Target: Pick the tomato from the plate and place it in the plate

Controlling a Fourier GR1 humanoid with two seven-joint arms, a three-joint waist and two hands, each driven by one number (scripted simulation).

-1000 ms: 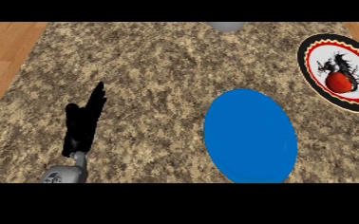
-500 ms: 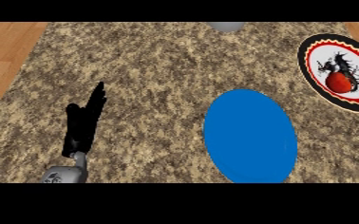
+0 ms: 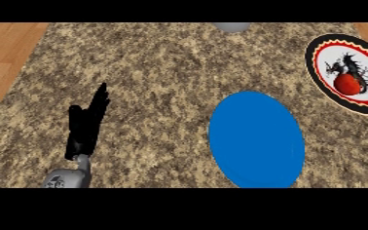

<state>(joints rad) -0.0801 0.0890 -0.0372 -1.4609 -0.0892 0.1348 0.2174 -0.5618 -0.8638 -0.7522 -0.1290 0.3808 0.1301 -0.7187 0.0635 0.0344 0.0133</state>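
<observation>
Fingers [image 3: 97, 105] of the left hand [image 3: 84, 126] stand straight together, well apart from the tomato [image 3: 349, 83].

Light even and fairly bright, flat across the speckled table [image 3: 165, 68]; source direction not discernible. No cast shadows visible, no glare. Blue plate [image 3: 255, 139] reads stretched, taller than wide. Soft detail throughout; edges slightly blurred.
</observation>
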